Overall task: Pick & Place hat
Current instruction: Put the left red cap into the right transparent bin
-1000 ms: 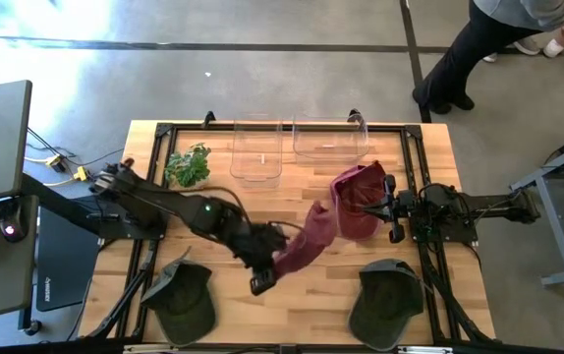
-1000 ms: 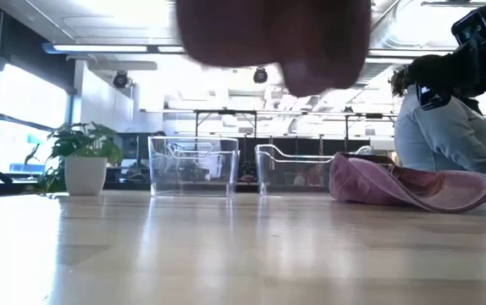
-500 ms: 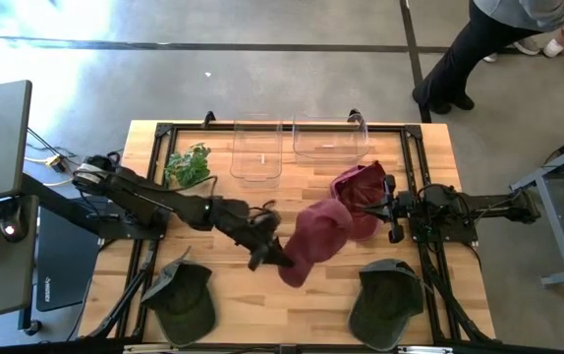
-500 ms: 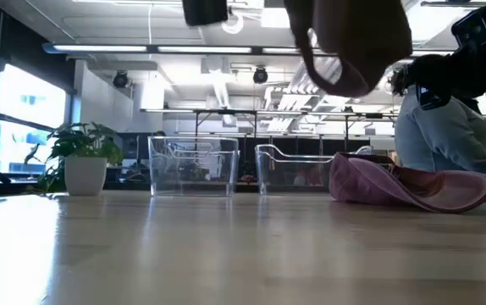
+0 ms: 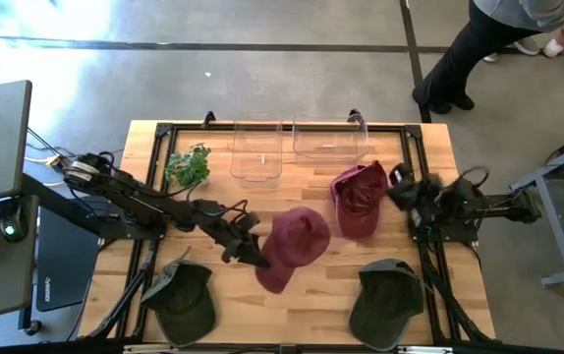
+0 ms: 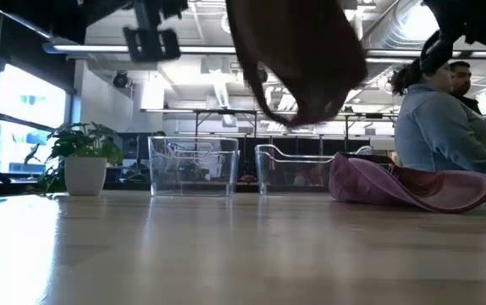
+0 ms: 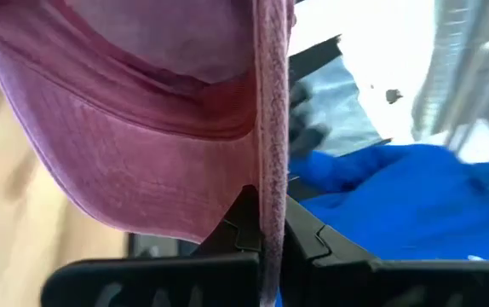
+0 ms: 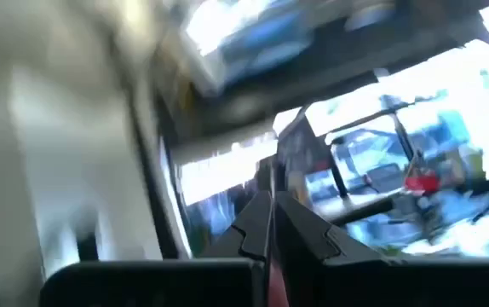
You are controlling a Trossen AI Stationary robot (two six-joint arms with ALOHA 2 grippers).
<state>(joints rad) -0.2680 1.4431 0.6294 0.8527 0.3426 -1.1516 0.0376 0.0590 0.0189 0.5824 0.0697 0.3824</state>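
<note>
Carried leftward, maroon cap (image 5: 292, 241) hangs pinched in left claw (image 5: 246, 252).

Overhead view is evenly lit and sharp, except motion smear on the dark right gripper (image 5: 403, 189). At table height, bright ceiling strip lights (image 6: 184, 49) and left-hand windows backlight the scene; the pale wooden tabletop (image 6: 226, 254) carries soft glare. Right wrist view is heavily motion-blurred at left; left wrist background beyond the fingers is overexposed.

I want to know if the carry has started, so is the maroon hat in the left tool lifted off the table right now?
Yes, in the low view the maroon hat hangs well above the table, and the left tool is pinched on its edge.
</note>
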